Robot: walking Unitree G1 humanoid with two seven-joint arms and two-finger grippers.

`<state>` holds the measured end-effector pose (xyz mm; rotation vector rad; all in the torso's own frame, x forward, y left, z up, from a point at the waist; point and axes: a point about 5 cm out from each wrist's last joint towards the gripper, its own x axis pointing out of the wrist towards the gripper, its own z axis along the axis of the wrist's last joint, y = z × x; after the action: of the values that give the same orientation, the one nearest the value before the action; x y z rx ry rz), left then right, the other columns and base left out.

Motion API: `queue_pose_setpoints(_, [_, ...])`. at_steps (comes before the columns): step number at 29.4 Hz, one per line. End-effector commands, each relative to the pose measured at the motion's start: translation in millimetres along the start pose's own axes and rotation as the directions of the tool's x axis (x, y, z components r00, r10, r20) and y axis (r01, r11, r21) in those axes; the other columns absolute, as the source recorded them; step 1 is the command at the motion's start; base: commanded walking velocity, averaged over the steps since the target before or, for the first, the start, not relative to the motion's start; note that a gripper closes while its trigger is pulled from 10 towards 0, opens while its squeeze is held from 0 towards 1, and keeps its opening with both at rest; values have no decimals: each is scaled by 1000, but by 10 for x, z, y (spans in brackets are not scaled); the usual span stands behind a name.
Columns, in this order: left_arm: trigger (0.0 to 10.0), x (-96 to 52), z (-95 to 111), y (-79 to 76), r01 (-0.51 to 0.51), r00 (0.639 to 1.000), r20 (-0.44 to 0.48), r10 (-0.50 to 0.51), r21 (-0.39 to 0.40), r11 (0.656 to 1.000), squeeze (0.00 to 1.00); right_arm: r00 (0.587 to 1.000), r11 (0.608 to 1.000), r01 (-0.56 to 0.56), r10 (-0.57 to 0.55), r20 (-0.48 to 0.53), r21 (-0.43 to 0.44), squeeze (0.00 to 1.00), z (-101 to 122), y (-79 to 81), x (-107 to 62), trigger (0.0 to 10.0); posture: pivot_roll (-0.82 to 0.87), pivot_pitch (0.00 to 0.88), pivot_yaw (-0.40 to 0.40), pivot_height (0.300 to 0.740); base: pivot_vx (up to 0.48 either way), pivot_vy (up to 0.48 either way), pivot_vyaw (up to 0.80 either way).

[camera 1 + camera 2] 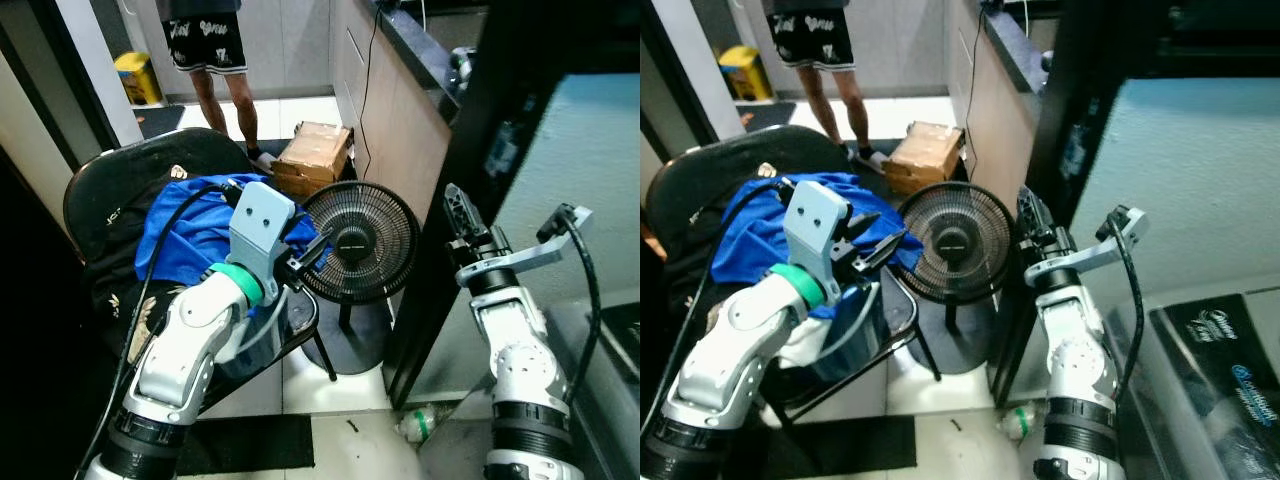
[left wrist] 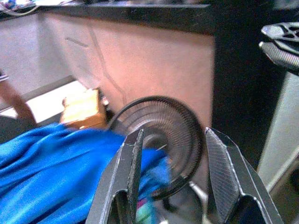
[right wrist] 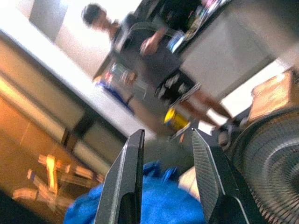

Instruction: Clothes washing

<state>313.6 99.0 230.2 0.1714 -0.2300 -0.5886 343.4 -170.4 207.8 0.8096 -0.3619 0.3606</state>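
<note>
A blue garment (image 1: pixel 185 228) lies heaped on a black chair (image 1: pixel 105 190) at my left. My left gripper (image 1: pixel 312 247) is held out just past the garment's right edge, in front of a black floor fan (image 1: pixel 362 240). Its fingers are open with nothing between them, and in the left wrist view the left gripper (image 2: pixel 174 135) frames the fan with the blue cloth (image 2: pixel 51 163) beside it. My right gripper (image 1: pixel 456 212) is raised on the right, close to a black upright frame (image 1: pixel 470 170). It stands open and empty, pointing towards the fan and garment (image 3: pixel 154 200).
A person (image 1: pixel 222 70) stands at the back beside a cardboard box (image 1: pixel 315 152). A wooden cabinet (image 1: pixel 400 115) runs along the right. A yellow container (image 1: pixel 138 78) sits far left. A plastic bottle (image 1: pixel 418 423) lies on the tiled floor by the frame's foot.
</note>
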Motion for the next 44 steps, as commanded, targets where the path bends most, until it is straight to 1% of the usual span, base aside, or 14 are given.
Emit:
queue_pose_setpoints(1, [10000, -14, -58, -6, -2, 1000, -22, 2, -9, 1000, 0, 1000, 1000, -12, 12, -27, -14, 0, -42, 10, -19, 10000, 117, 5, 90, 740, 0, 480, 0])
queue_pose_setpoints(4, [10000, -22, -77, 3, -13, 1000, -28, 12, -14, 1000, 0, 997, 998, -30, 26, -66, -58, 0, -86, 37, -15, 10000, 115, 5, 88, 740, 0, 480, 0])
queue_pose_setpoints(5, [10000, -34, -142, 82, -90, 994, -62, 90, -3, 996, 0, 989, 985, -61, 37, -141, -164, 0, -170, 72, -10, 10000, 112, 4, 84, 740, 0, 0, 0])
queue_pose_setpoints(7, [10000, -34, -142, 82, -90, 994, -62, 90, -3, 996, 0, 989, 985, -61, 37, -141, -164, 0, -170, 72, -10, 10000, 112, 4, 84, 740, 0, 0, 0])
queue_pose_setpoints(8, [10000, -60, -203, 213, -206, 975, -94, 203, -17, 978, 0, 979, 965, -93, 44, -198, -245, 0, -252, 109, -7, 10000, 107, 4, 79, 740, 0, -480, 0])
queue_pose_setpoints(10, [10000, -60, -203, 213, -206, 975, -94, 203, -17, 978, 0, 979, 965, -93, 44, -198, -245, 0, -252, 109, -7, 10000, 107, 4, 79, 740, 0, -480, 0])
queue_pose_setpoints(11, [10000, -102, -244, 346, -318, 943, -116, 313, -31, 947, 0, 969, 946, -122, 48, -242, -299, 0, -335, 139, -16, 10000, 108, 5, 68, 740, 0, -480, 0])
queue_pose_setpoints(12, [10000, -102, -244, 346, -318, 943, -116, 313, -31, 947, 0, 969, 946, -122, 48, -242, -299, 0, -335, 139, -16, 10000, 108, 5, 68, 740, 0, -480, 0])
queue_pose_setpoints(13, [10000, -148, -270, 462, -417, 904, -129, 407, -61, 907, 0, 961, 937, -132, 41, -272, -325, 0, -415, 144, -41, 10000, 108, 5, 68, 740, 0, 0, 0])
queue_pose_setpoints(17, [10000, -198, -288, 546, -491, 869, -124, 479, -110, 864, 0, 951, 924, -112, -7, -310, -365, 0, -535, 91, -107, 10000, 108, 5, 68, 740, 0, 0, 0])
queue_pose_setpoints(24, [10000, -230, -307, 525, -509, 861, -107, 498, -145, 849, 0, 951, 917, -77, -49, -304, -390, 0, -579, 58, -141, 10000, 106, 13, 46, 740, 0, 0, 0])
queue_pose_setpoints(30, [10000, -199, -284, 467, -484, 875, -75, 478, -131, 865, 0, 949, 903, -102, -38, -314, -417, 0, -617, 89, -145, 10000, 102, 16, 43, 740, 0, 0, 533])
queue_pose_setpoints(34, [10000, -197, -259, 507, -518, 855, -66, 514, -128, 846, 0, 948, 899, -114, -28, -316, -422, 0, -631, 104, -147, 10000, 102, 17, 45, 740, 367, 0, 800])
queue_pose_setpoints(44, [10000, -188, -250, 514, -517, 856, -69, 512, -140, 845, 0, 944, 910, -114, -26, -328, -399, 0, -660, 94, -162, 10000, 102, 17, 45, 740, 403, 0, 560])
